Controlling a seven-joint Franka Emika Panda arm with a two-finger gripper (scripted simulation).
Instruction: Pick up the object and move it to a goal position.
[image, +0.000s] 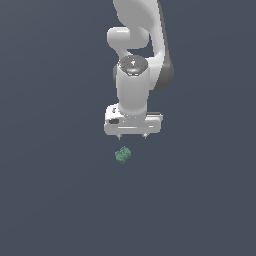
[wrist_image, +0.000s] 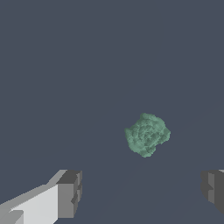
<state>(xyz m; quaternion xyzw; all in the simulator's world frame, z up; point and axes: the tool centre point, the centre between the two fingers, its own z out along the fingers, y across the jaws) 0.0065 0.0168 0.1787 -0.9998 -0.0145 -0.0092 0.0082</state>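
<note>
risk shows first in the exterior view: the gripper hangs above the object with its jaws spread wide and nothing held, and the teal lump lies apart from it on the dark counter, a little toward the exterior view's left of the midline between the fingertips. a straight descent from here could bring one fingertip down on the lump instead of beside it, knocking it away. in the wrist view the object lies ahead of the two fingertips, not between them, and nearer the one at the picture's edge, so closing now would catch nothing. its lumpy, uneven surface probably offers poor flat contact, so an off-centre squeeze could make it roll or pop out.
</note>
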